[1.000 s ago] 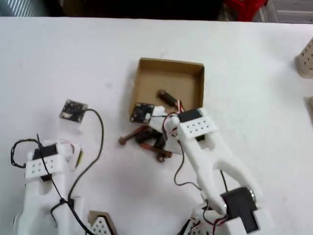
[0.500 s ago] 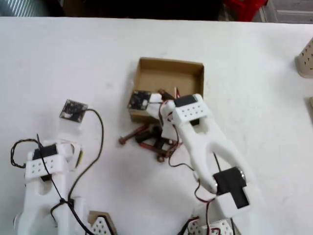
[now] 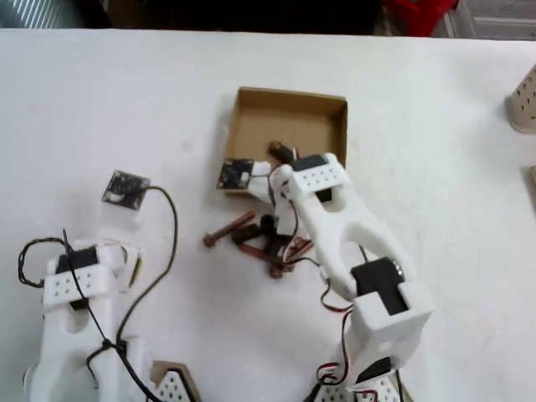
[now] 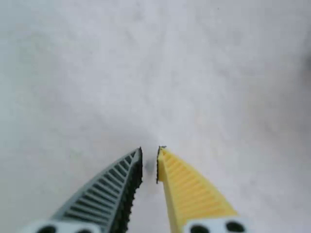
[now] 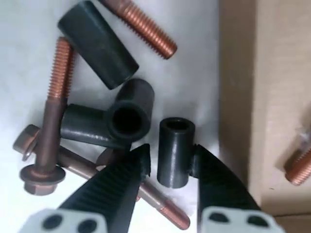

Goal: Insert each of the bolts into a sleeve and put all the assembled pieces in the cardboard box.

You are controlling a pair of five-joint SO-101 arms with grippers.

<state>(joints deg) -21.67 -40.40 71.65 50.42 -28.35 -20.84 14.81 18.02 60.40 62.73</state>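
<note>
The right pincer [image 5: 171, 155] is open around a black sleeve [image 5: 176, 145] just beside the wall of the cardboard box [image 5: 272, 87]. Behind it, other sleeves [image 5: 97, 43] lie tangled with copper bolts [image 5: 48, 121] on the white counter [image 5: 29, 19]. One bolt end [image 5: 297, 167] shows inside the box. The left pincer [image 4: 149, 162], its fingers almost together and holding nothing, hangs over bare counter well apart from the pile.
</note>
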